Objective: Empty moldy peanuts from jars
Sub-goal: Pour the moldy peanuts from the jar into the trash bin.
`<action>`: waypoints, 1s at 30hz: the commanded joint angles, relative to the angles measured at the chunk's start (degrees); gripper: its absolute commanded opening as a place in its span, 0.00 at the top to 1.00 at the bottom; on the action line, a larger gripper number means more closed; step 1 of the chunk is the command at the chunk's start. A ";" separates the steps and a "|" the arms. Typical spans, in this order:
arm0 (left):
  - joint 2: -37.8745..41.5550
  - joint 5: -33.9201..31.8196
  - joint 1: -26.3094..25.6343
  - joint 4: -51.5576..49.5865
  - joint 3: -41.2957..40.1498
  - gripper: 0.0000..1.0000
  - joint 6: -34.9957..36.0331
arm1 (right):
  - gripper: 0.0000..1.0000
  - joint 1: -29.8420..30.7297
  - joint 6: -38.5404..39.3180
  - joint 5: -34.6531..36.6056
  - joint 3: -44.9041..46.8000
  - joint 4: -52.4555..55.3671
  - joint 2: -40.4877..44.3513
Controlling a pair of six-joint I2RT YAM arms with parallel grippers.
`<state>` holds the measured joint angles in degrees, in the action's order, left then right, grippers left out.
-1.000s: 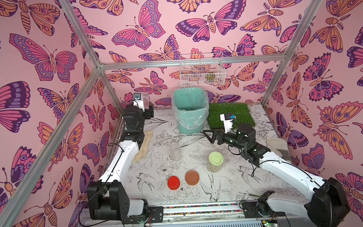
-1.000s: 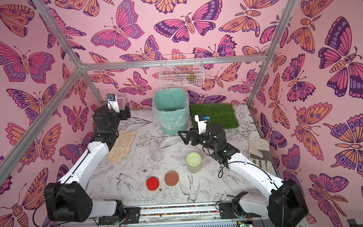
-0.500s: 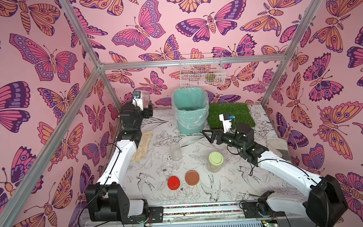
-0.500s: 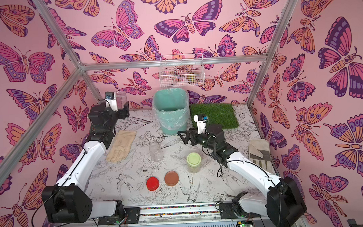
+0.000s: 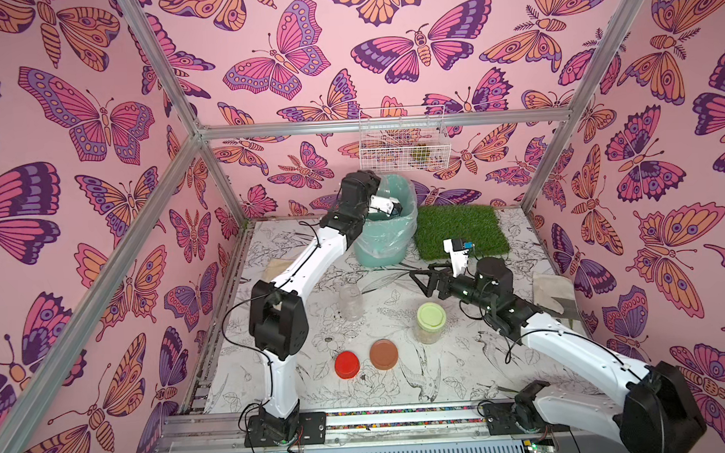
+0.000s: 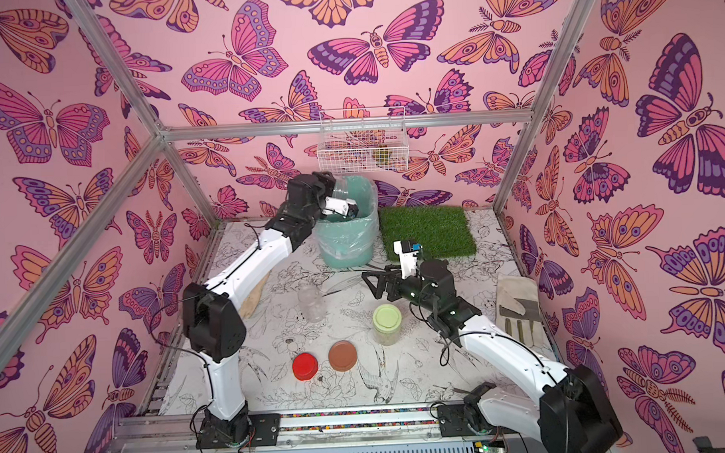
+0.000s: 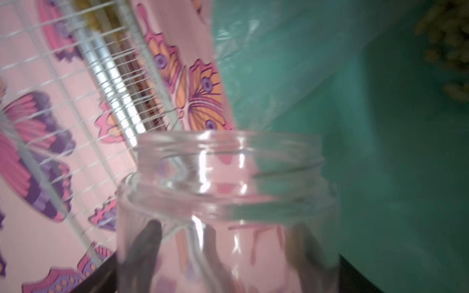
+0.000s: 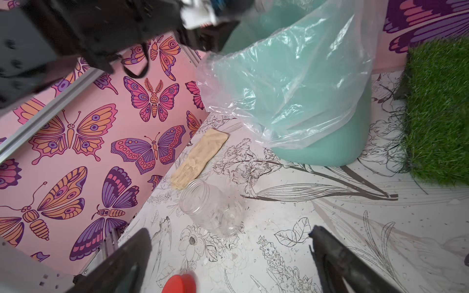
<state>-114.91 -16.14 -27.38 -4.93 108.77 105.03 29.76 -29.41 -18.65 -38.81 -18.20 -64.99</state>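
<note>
Clear jar [image 7: 228, 192] clamped in my left gripper [image 5: 387, 208] over the teal bin [image 5: 384, 245]; I'd keep its mouth inside the rim. Right gripper [image 5: 421, 281] spread wide, empty.

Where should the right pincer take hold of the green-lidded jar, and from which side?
The green-lidded jar stands upright, closed, peanuts low inside. Grip its clear round wall below the lid, level, from the far side, where the open right pincer hovers. A top-down grip would likely catch only the lid.

No text, label, brand or number can be read anywhere.
</note>
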 commanded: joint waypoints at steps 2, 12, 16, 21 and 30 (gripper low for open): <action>3.07 -2.31 0.48 3.06 5.21 1.00 10.79 | 0.01 -1.35 1.37 0.81 0.55 -0.56 1.38; 5.48 -0.14 1.22 1.25 5.24 1.00 -4.23 | 0.01 -1.48 -0.95 -0.56 -0.22 -2.10 -0.13; 7.10 2.25 2.05 -3.53 6.53 1.00 -16.00 | 0.01 -1.46 -1.15 -0.79 -0.82 -1.39 -0.35; 9.90 4.49 3.70 -5.37 5.73 1.00 -34.34 | 0.01 -1.46 -1.68 -1.71 -1.43 -1.32 -1.04; 19.67 5.82 8.19 10.01 -10.80 1.00 -71.13 | 0.01 -1.46 -1.85 -4.16 -2.88 -1.31 -2.40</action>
<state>-98.65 -11.25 -20.64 -5.39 102.17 51.59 28.58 -30.68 -21.12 -39.00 -19.07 -66.81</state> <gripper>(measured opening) 0.872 0.993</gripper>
